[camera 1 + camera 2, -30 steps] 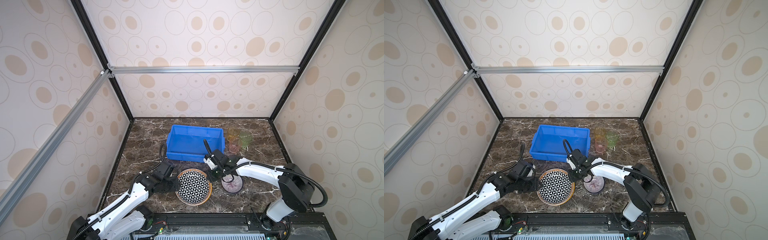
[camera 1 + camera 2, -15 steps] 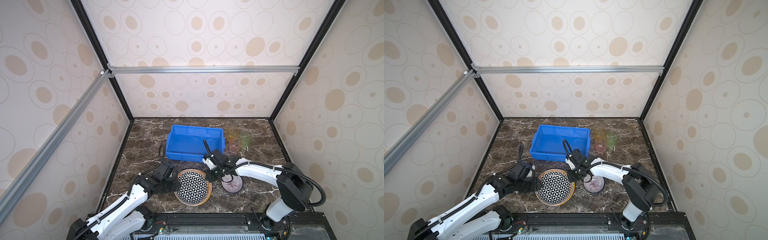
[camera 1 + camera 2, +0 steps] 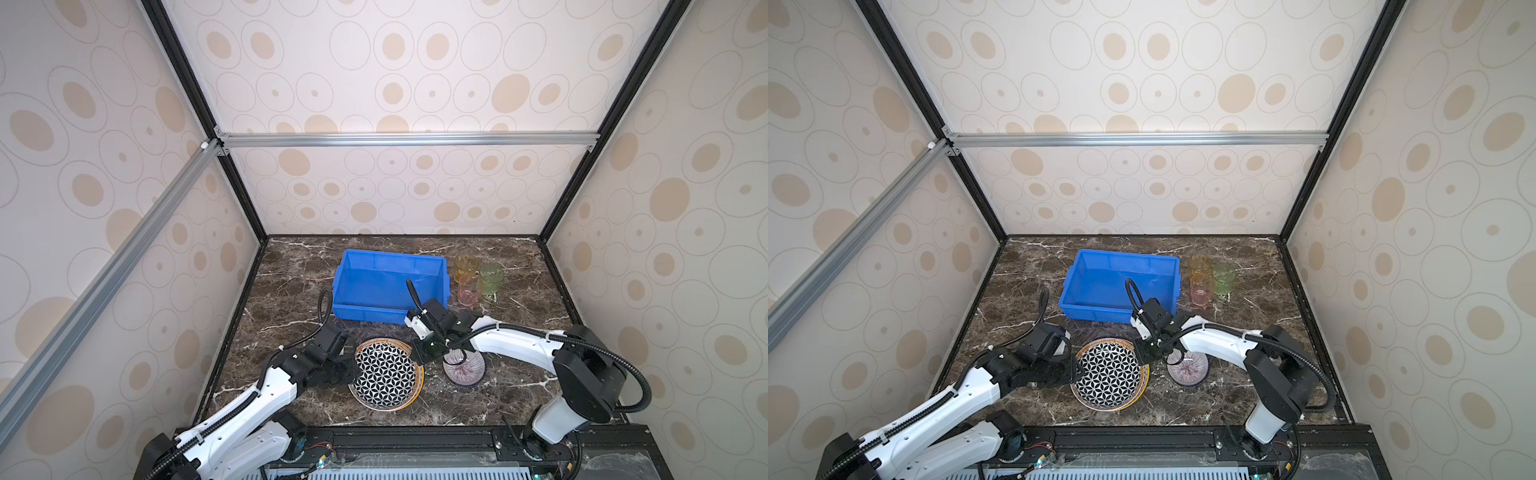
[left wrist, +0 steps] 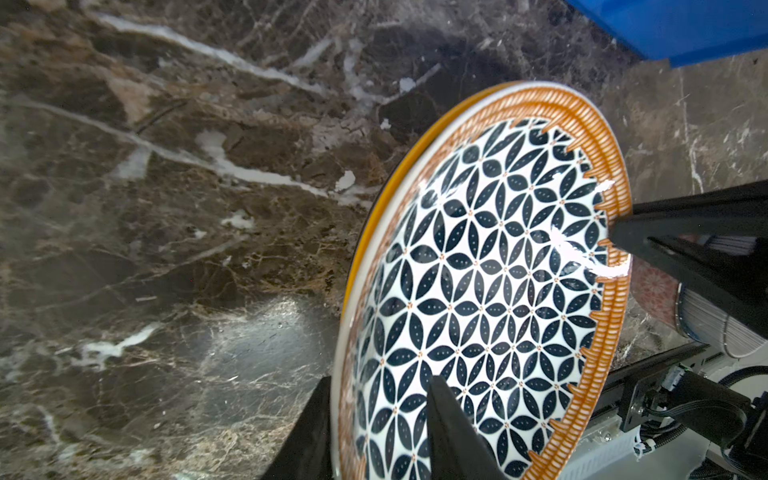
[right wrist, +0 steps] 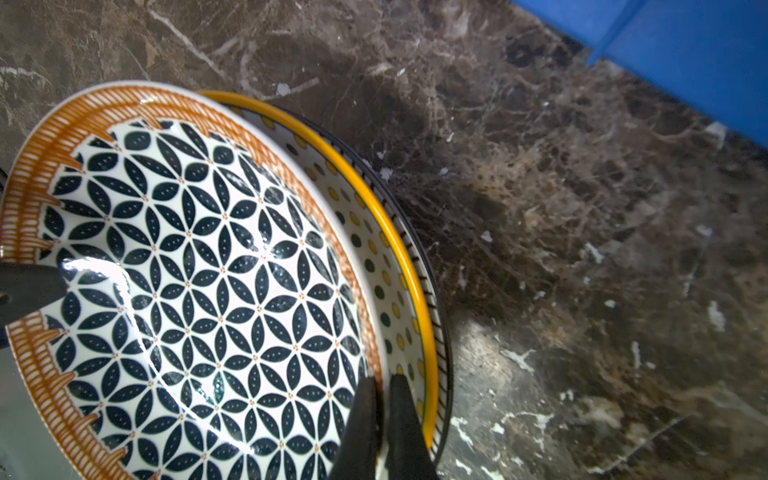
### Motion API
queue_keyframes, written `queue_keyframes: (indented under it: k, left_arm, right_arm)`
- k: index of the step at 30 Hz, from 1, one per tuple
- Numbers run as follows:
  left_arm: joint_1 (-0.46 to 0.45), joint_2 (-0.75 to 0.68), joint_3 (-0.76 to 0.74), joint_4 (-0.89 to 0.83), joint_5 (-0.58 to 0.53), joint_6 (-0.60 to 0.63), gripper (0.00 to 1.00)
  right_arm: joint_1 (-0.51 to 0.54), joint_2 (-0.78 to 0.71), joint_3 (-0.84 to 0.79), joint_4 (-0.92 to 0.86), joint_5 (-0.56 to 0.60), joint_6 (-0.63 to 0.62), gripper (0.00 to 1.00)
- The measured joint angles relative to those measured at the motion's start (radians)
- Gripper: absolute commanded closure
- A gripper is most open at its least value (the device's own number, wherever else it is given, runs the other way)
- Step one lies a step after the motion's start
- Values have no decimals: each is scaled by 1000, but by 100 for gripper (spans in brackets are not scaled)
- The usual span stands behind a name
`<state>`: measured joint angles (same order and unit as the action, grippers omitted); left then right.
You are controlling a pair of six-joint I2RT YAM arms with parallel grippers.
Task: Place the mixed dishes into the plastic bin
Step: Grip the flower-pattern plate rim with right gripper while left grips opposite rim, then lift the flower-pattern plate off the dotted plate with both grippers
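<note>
Bin (image 3: 365, 312) at back centre of table (image 3: 291, 291), tumblers (image 3: 471, 286) clustered just right of it, stacked plates (image 3: 386, 374) in front, bowl (image 3: 463, 368) just right of plates.

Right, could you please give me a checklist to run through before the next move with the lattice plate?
1. Right gripper shut on the lattice plate rim: ok.
2. Left gripper clamped on the opposite rim: not ok, fingers astride it, gap showing.
3. Only the lattice plate pinched, dotted-rim plate left beneath: ok.
4. Blue bin free of dishes: ok.
5. Purple-rayed bowl clear of the right gripper: cannot tell.
</note>
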<state>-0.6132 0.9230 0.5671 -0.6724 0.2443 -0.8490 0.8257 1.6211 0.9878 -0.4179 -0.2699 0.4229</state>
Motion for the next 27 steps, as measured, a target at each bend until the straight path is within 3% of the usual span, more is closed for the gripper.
queue_keyframes:
  k: [17, 23, 27]
  left_arm:
    - [0, 20, 2, -27, -30, 4, 82]
    - [2, 16, 16, -48, -48, -3, 99]
    - [0, 6, 38, -61, -58, -5, 100]
  right_arm:
    - [0, 13, 6, 5, -29, 0, 99]
    - [1, 11, 7, -3, -26, 0, 99]
    - [2, 11, 7, -12, -25, 0, 99]
